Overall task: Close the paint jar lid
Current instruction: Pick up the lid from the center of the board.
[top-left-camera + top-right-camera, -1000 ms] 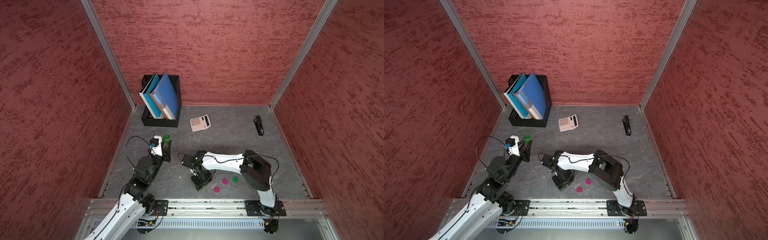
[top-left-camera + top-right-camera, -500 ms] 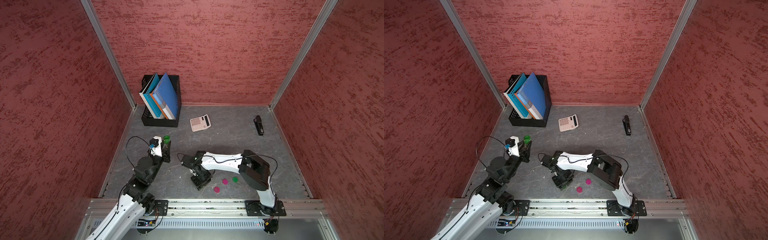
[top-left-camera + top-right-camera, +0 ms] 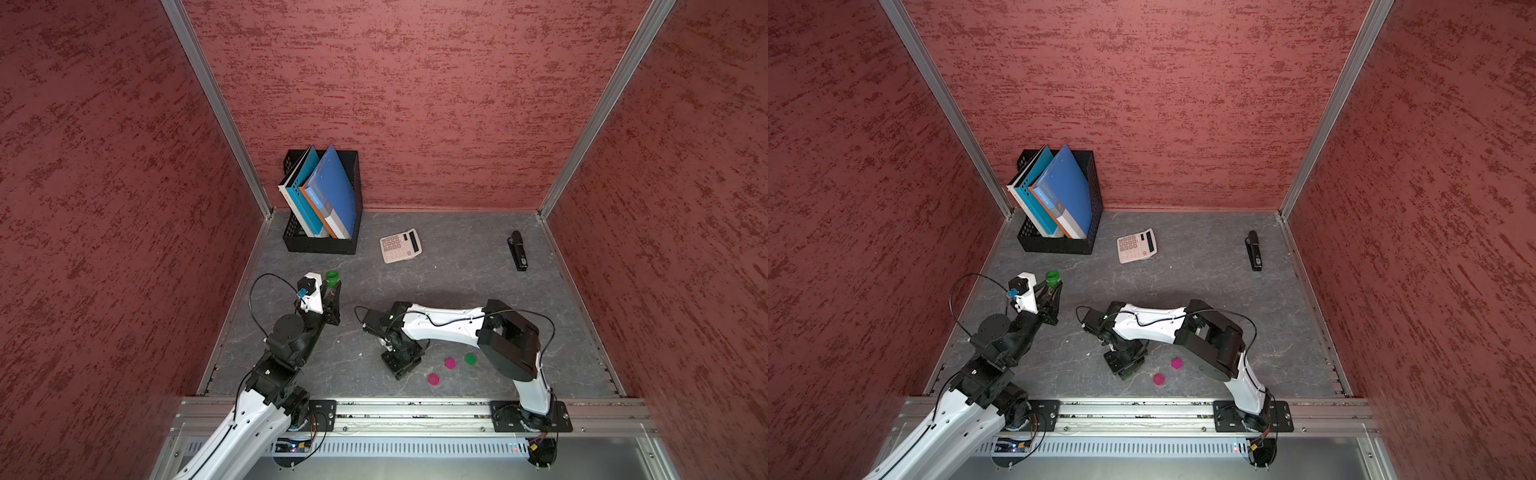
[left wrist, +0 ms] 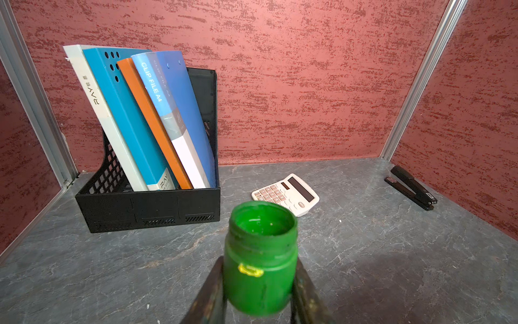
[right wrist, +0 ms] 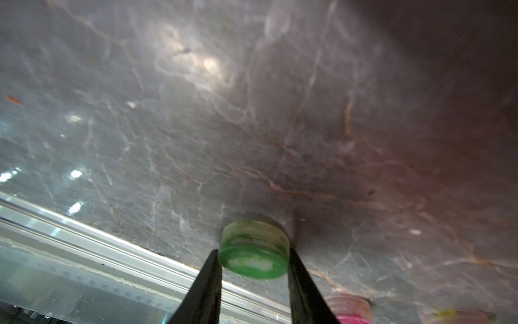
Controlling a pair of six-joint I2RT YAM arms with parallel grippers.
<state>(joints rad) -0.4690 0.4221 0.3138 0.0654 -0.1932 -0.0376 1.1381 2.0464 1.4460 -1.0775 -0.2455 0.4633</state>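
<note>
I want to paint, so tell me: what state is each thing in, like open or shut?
Jar, open, lid off.
Lid, off the jar.
Left pincer, shut on jar.
Right pincer, shut on lid.
Stapler, shut.
Files, leaning in rack.
Pink lids, lying loose.

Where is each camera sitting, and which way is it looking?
Top views: high above the front rail, looking down at the table and back wall; left arm and right arm show.
Left wrist: on the left arm, facing the folder rack, calculator and stapler; left gripper shows, holding the open paint jar.
Right wrist: on the right arm, looking closely down at the table; right gripper shows, astride the green lid.
Shared: left wrist and top views both see folder rack, calculator, stapler, paint jar.
</note>
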